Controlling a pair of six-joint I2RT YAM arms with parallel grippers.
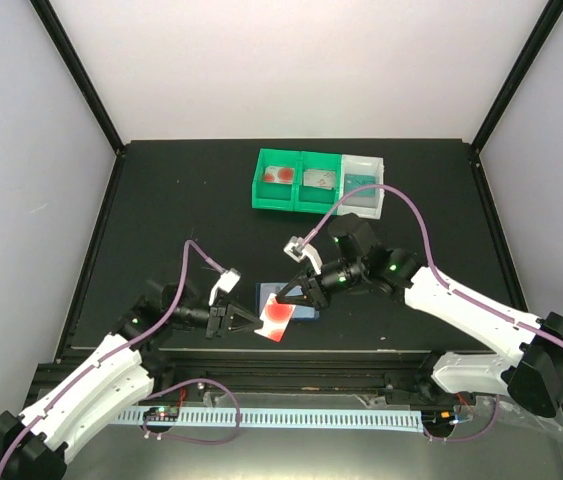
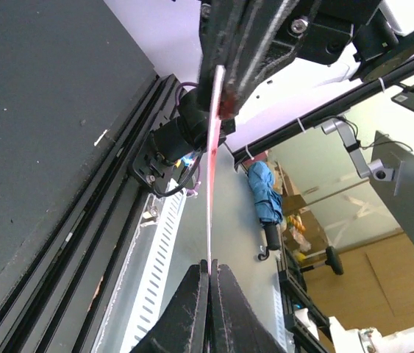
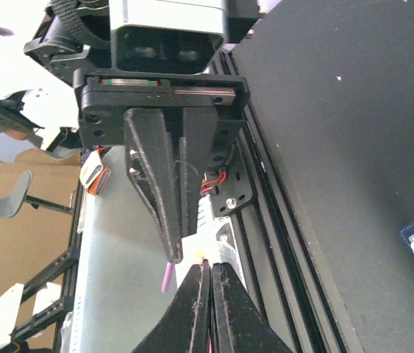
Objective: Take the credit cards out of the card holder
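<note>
Currently the white card with red circles [image 1: 279, 320] is pinched from both ends; left gripper [image 1: 256, 325] at its 9 o'clock, fingers together on the edge; right gripper [image 1: 287, 297] at its 12 o'clock, fingers likewise clamped on it. In the left wrist view the card is edge-on, running from the left fingertips [image 2: 198, 309] up into the right gripper [image 2: 225, 81]; it's held off the table [image 1: 161, 220]. The card holder [image 1: 301, 299] lies open on the table at 6 o'clock of the mat, just beside the card at its 1 o'clock; touching or not, cannot tell. At 12 o'clock, green tray [image 1: 261, 190] holds another red-marked card [image 1: 281, 175] and a greyish card [image 1: 318, 180] in separate compartments; white tray [image 1: 378, 185] alongside holds a teal card [image 1: 361, 184].
</note>
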